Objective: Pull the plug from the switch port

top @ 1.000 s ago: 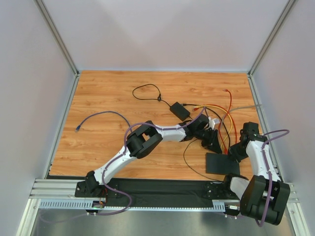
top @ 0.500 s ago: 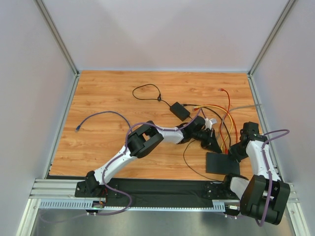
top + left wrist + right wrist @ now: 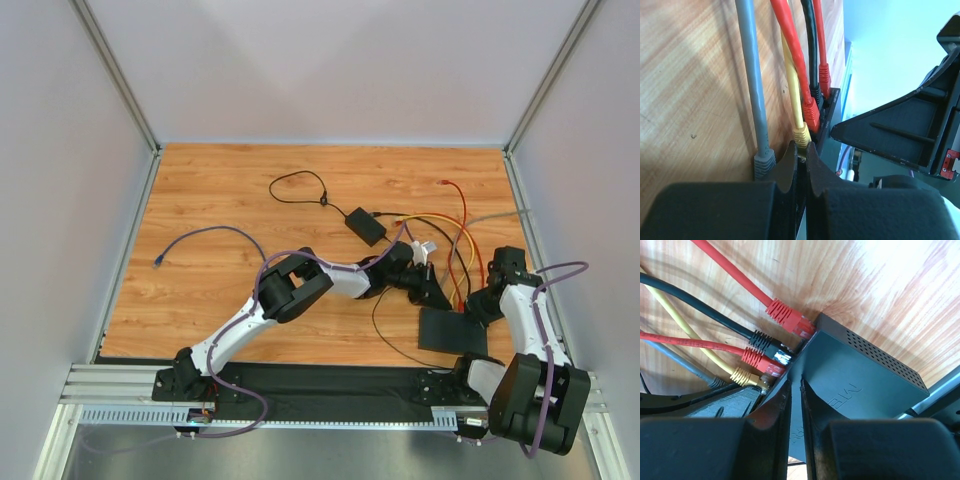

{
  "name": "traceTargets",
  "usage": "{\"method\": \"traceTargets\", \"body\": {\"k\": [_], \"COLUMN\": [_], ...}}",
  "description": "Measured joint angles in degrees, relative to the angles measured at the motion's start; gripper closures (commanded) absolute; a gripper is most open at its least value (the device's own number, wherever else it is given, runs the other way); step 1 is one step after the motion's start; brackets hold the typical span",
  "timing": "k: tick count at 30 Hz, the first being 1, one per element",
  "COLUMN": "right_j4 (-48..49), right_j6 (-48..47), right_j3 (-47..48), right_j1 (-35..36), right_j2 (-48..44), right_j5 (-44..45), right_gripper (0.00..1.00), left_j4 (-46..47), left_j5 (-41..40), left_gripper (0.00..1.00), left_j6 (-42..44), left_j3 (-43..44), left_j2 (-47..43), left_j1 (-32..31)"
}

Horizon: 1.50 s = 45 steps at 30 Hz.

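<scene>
The switch (image 3: 452,332) is a flat black box at the table's near right, with its vented top also in the right wrist view (image 3: 860,370). Several plugs sit along its port edge: grey (image 3: 763,162), yellow (image 3: 801,135), red (image 3: 811,112), black (image 3: 815,92) and a second red (image 3: 824,75). My left gripper (image 3: 801,150) is shut on the yellow plug, whose tip lies at the port edge (image 3: 762,384). My right gripper (image 3: 795,382) is shut, its tips pressed down on the switch top beside the ports. From above, the left gripper (image 3: 432,292) and the right gripper (image 3: 478,310) flank the switch's far edge.
A black power-adapter brick (image 3: 365,225) lies behind the switch with a thin black lead (image 3: 300,185). Red, yellow, black and grey cables (image 3: 462,240) fan out toward the back right. A loose blue cable (image 3: 205,233) curls at the left. Walls (image 3: 90,200) enclose the table.
The left gripper has closed onto the yellow plug and drawn slightly toward the left. The cable bundle behind it has shifted a little. The right arm has held its place on the switch.
</scene>
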Motion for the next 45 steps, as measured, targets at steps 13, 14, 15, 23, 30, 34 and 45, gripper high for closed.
{"method": "traceTargets", "body": {"k": [13,14,15,23,30,34,45], "right_j4": [1.9,2.21,2.49,6.34,7.56,7.67,7.72], "right_j6": [0.55,0.59,0.61,0.55,0.28,0.24,-0.92], "right_j3": [0.28,0.33,0.35,-0.33,-0.37,-0.7,-0.7], "right_j1": [2.19,2.38,2.43,2.58,2.62,2.62,2.62], "right_j2": [1.38,1.49,1.6,2.73,3.52,2.91,2.75], "right_j5": [1.22,1.27,1.27,2.01,2.19,2.19,2.08], "right_gripper": [0.86,0.86,0.86,0.86,0.86,0.86,0.86], "left_j4": [-2.86,-3.08,-3.23,-6.32,-23.74,-29.46,-39.69], "left_j5": [-11.23,-11.56,-11.65,-11.61,-11.61,-11.19,-8.87], "left_gripper": [1.0,1.0,1.0,1.0,1.0,1.0,1.0], "left_j6": [0.9,1.07,1.25,5.66,15.72,19.15,25.68], "left_j3": [-1.92,-1.92,-1.81,-0.83,7.41,9.53,13.51], "left_j2": [-2.89,-2.95,-2.97,-3.61,-4.33,-4.35,-4.5], "left_j1": [-0.02,-0.02,-0.04,0.0,0.57,1.68,5.9]}}
